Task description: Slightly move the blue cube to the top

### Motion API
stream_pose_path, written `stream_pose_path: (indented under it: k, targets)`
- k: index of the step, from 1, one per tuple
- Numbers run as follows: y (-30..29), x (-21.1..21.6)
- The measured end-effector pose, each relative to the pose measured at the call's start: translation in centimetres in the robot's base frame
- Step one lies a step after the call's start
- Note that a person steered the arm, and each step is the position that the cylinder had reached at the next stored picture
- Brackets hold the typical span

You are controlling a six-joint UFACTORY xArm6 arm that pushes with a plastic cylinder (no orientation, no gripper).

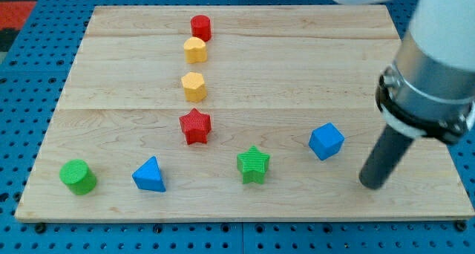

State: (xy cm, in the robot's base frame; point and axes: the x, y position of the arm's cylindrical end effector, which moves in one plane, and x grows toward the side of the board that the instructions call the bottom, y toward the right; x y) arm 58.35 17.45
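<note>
The blue cube [326,141] sits on the wooden board [297,76] at the lower right. My tip [372,185] rests on the board to the right of the cube and a little below it, with a small gap between them. The dark rod runs up from the tip to the arm's grey end at the view's right edge.
A green star [253,164] lies left of the blue cube. A red star [195,126], two yellow blocks [193,86] [195,50] and a red cylinder [200,27] form a column. A blue triangle [150,174] and a green cylinder [78,177] sit at the lower left.
</note>
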Motion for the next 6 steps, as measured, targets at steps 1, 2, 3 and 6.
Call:
stream_pose_path:
  k: [1, 2, 3, 6]
  targets:
    - [0.2, -4.1]
    - [-0.4, -5.8]
    - [0.0, -5.6]
    - [1.2, -5.6]
